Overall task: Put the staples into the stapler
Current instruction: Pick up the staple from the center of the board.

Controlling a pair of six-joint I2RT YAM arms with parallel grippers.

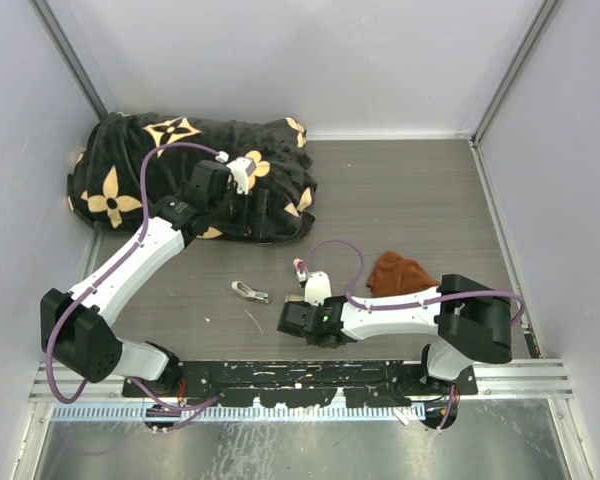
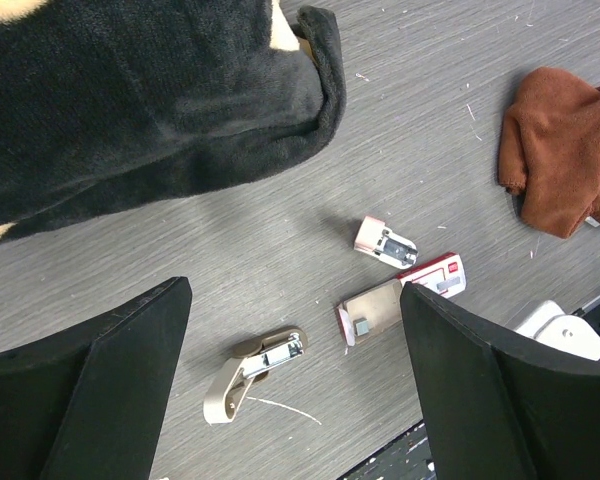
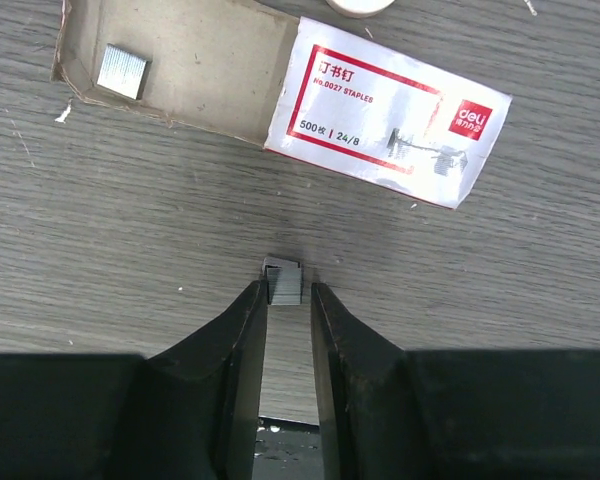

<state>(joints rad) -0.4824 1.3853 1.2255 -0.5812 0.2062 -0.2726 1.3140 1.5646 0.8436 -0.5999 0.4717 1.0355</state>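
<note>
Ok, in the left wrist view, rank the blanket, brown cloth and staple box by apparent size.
1. black blanket, largest by far, though the frame cuts it off.
2. brown cloth, also cut at the right edge.
3. staple box, smallest, tray slid out.

A black plush blanket with tan flower motifs [image 1: 180, 165] lies bunched at the far left of the grey wood-grain surface [image 1: 410, 195]; a crumpled rust-brown cloth [image 1: 400, 272] lies well apart.
</note>
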